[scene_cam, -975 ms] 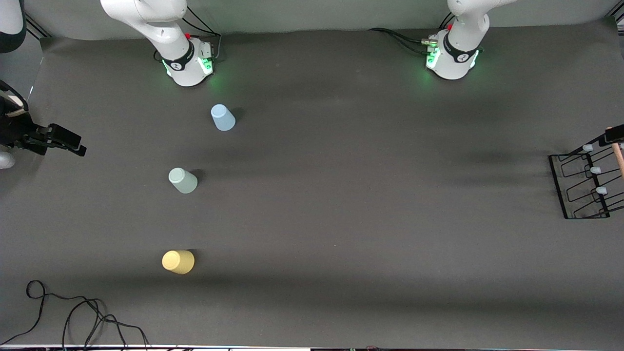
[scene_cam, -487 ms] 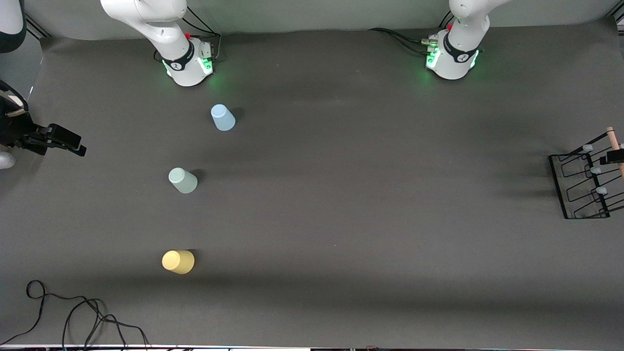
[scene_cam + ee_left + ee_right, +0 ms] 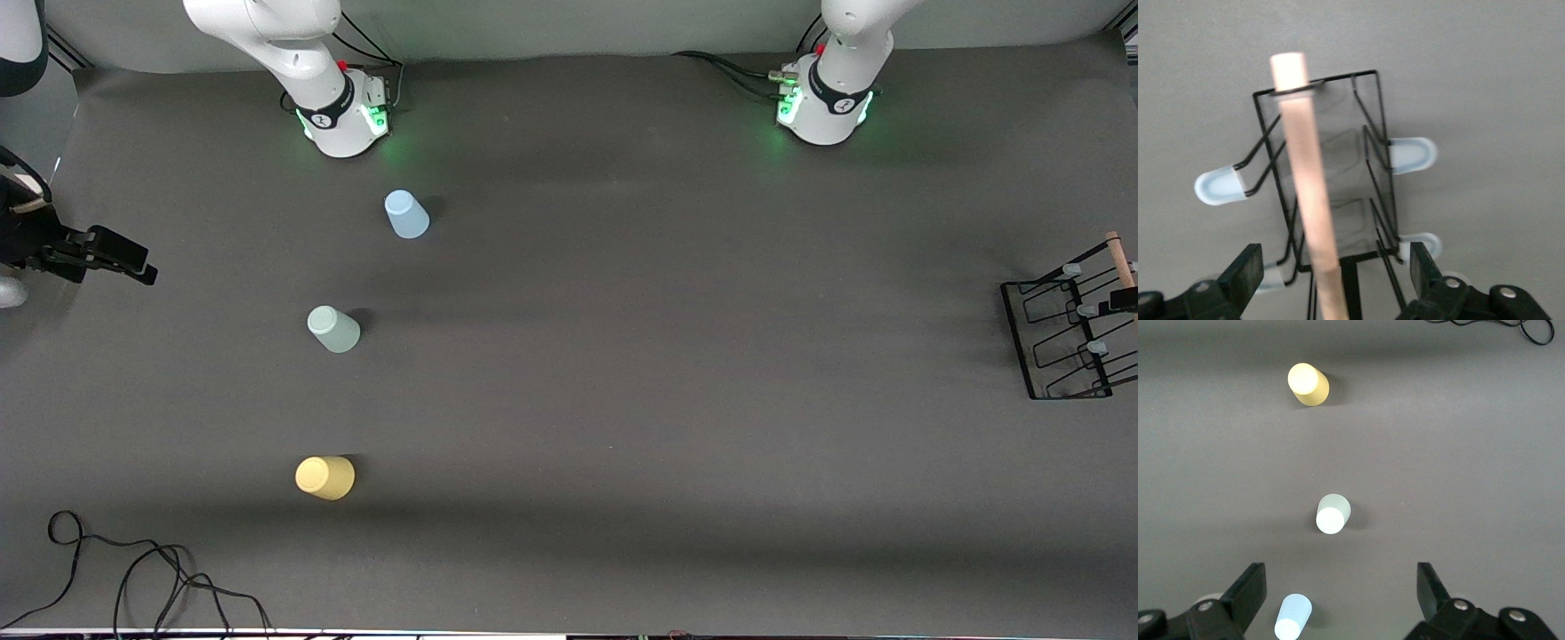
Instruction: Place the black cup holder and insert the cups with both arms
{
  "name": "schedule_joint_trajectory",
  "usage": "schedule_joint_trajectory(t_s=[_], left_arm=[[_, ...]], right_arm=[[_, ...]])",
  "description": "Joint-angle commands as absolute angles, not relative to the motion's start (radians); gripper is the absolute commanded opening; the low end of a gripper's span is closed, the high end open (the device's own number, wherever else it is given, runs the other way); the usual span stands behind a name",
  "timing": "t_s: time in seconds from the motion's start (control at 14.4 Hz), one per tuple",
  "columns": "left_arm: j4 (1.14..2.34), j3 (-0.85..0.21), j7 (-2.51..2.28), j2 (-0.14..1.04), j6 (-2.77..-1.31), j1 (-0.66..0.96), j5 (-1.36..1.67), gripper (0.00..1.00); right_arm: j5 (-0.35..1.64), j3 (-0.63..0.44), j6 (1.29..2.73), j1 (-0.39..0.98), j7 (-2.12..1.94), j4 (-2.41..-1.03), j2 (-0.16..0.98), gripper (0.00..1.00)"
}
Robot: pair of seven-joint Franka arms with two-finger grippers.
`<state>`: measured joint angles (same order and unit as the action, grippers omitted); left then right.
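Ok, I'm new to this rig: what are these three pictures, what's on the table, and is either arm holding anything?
Two white robot arms stand at a dark table. One picture looks down from a high camera facing them; the other two come from cameras on each wrist. Three upside-down cups sit toward the right arm's end: blue cup, green cup, and yellow cup nearest the camera. The black cup holder stands at the left arm's end. The left pincer is open, straddling the holder's wooden bar without gripping it. The right pincer waits open above the cups, holding nothing.

Left gripper (image 3: 1337,267) lower along black cup holder (image 3: 1058,342)
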<state>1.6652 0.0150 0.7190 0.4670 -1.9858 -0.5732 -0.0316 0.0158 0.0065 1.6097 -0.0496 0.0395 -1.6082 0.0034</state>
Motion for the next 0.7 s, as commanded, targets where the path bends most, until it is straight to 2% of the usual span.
schedule_joint_trajectory(t_s=[0.0, 0.07, 0.14, 0.63], left_arm=[[1.649, 0.005, 0.744, 0.489, -1.993, -0.589, -0.041, 0.57], [1.649, 0.005, 0.742, 0.489, -1.980, -0.588, -0.038, 0.12], [1.649, 0.005, 0.741, 0.489, -1.979, -0.586, -0.037, 0.00], [1.643, -0.006, 0.701, 0.460, -1.925, -0.554, -0.025, 0.00]], right_arm=[[0.032, -0.003, 1.605, -0.041, 0.044, -1.605, 0.000, 1.00], [0.032, -0.003, 1.605, -0.041, 0.044, -1.605, 0.000, 1.00], [0.032, -0.003, 1.605, -0.041, 0.044, -1.605, 0.000, 1.00], [0.032, -0.003, 1.605, -0.041, 0.045, -1.605, 0.002, 1.00]])
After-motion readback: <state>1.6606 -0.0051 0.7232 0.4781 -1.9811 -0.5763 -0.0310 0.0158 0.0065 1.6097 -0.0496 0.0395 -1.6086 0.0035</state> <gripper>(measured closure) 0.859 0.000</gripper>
